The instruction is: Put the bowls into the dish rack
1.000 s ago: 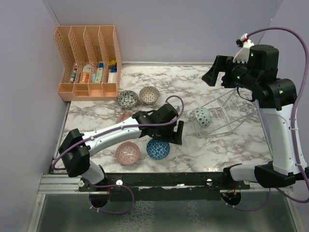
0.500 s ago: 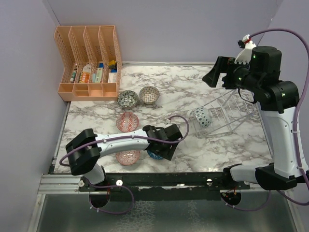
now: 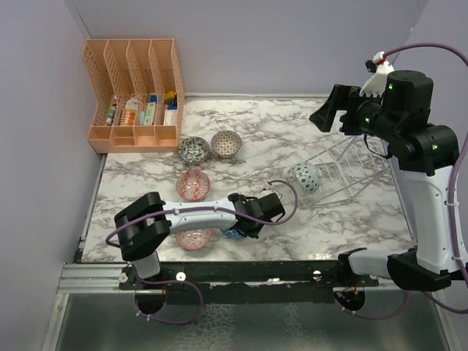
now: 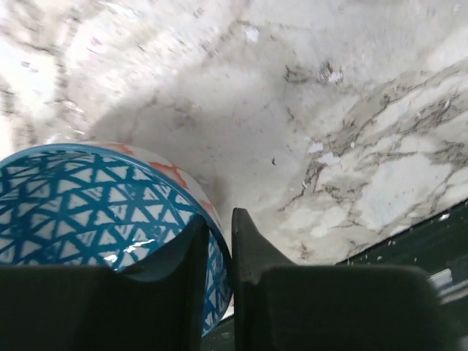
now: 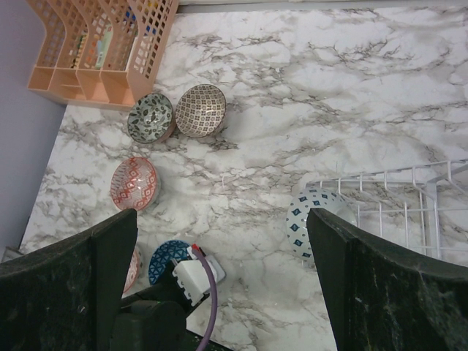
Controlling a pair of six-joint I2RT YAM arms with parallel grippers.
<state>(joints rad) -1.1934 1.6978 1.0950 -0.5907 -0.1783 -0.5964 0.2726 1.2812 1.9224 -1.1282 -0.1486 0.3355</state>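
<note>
My left gripper (image 4: 219,238) is shut on the rim of a blue triangle-patterned bowl (image 4: 88,212), one finger inside and one outside; from above, that bowl (image 3: 232,233) shows near the table's front edge. A white bowl with blue diamonds (image 3: 306,178) stands on edge in the clear wire dish rack (image 3: 347,172). On the marble lie a red bowl (image 3: 193,184), a pink bowl (image 3: 194,238), a grey-green bowl (image 3: 194,150) and a beige bowl (image 3: 226,143). High over the rack, my right gripper (image 3: 330,110) hangs open with nothing in it.
A peach slotted organizer (image 3: 135,95) with small items stands at the back left, close behind the grey-green and beige bowls. The dark front rail (image 3: 256,270) runs just below the blue bowl. Purple walls close in the left and right sides.
The left gripper dropped toward the front edge onto the blue bowl and closed on its rim. The right arm barely shifted.
</note>
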